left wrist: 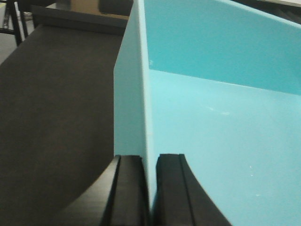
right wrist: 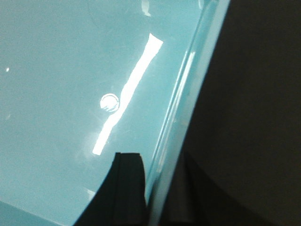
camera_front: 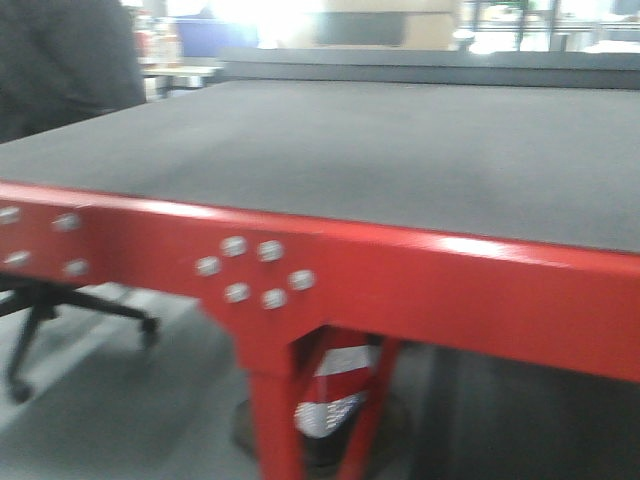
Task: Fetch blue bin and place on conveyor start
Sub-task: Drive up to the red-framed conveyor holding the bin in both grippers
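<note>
A: Where is the blue bin (left wrist: pixel 211 155)?
B: Held by both arms. The left gripper (left wrist: pixel 149 188) is almost closed, its black fingers pinching one thin side wall. The tub's floor spreads to its right, and the dark belt of the conveyor start (left wrist: pixel 51 117) lies to its left.
A: The other arm?
B: The right gripper (right wrist: pixel 157 188) pinches another wall likewise, with the tub floor to its left.
A: Which way does it point?
B: Opening up, and the gripped wall runs straight ahead of the left fingers. I cannot tell the long axis.
A: Around it?
B: The front view shows a red frame (camera_front: pixel 450 290) with silver bolts (camera_front: pixel 253 270), an office chair (camera_front: pixel 40 310), a striped cone (camera_front: pixel 335 390) beneath, and a person (camera_front: pixel 65 60)
</note>
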{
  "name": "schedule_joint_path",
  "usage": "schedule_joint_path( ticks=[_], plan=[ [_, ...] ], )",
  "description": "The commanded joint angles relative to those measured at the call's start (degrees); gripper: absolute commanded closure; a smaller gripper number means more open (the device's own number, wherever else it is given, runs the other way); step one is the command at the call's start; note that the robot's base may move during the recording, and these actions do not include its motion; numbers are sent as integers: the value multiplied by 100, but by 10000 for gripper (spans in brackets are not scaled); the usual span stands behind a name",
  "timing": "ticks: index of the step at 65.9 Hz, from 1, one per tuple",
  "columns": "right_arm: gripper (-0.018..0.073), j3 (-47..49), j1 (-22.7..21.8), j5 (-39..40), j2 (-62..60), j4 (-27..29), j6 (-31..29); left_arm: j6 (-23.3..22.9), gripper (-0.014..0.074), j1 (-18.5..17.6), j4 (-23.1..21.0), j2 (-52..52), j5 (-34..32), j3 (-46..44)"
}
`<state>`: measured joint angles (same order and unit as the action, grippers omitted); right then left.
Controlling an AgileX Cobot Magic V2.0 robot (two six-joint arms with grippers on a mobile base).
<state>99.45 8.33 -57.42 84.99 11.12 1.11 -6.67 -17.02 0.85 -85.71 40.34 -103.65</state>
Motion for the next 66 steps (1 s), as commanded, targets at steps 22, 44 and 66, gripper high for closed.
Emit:
schedule_joint_path(
  ticks=[22,44,66],
  plan=[
    [711,47,-18,88,-40,-181,-207,11,708,7,1,71,-409,-66],
    [711,47,-18,88,-40,-181,-207,11,708,7,1,71,-409,-66],
    [711,47,-18,88,-40,-181,-207,11,708,7,1,71,-409,-66]
  ],
)
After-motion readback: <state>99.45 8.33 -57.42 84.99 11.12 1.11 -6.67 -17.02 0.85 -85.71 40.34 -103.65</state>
